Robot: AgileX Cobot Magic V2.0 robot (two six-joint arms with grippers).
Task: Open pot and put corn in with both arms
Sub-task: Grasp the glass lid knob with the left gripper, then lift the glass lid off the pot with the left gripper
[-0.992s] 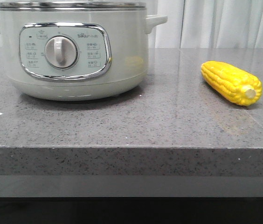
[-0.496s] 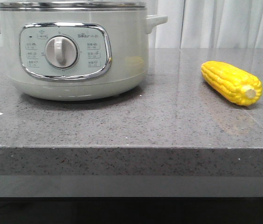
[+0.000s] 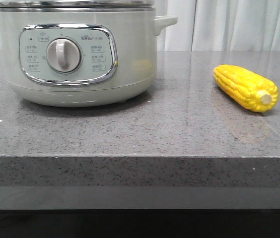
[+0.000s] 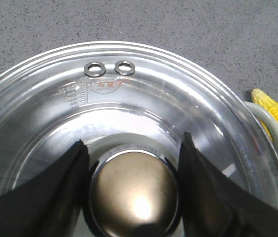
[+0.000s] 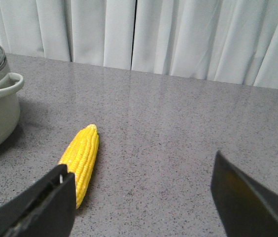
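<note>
The pale grey-green pot (image 3: 80, 54) stands at the left of the counter with its metal-rimmed glass lid (image 4: 144, 94) on. My left gripper (image 4: 133, 140) is right over the lid, its two black fingers pressed against either side of the round metal lid knob (image 4: 134, 192). The yellow corn (image 3: 245, 88) lies on the counter to the right of the pot, stub end toward the front. My right gripper (image 5: 140, 163) hovers open over bare counter, and the corn (image 5: 81, 157) lies just beside one finger, not between the two. Neither gripper shows in the front view.
The grey speckled counter (image 3: 145, 129) ends in a front edge close to the camera. White curtains (image 5: 178, 34) hang behind it. One side handle (image 5: 1, 89) of the pot points toward the corn.
The pot has shifted a few pixels to the left in the front view. The corn has not moved.
</note>
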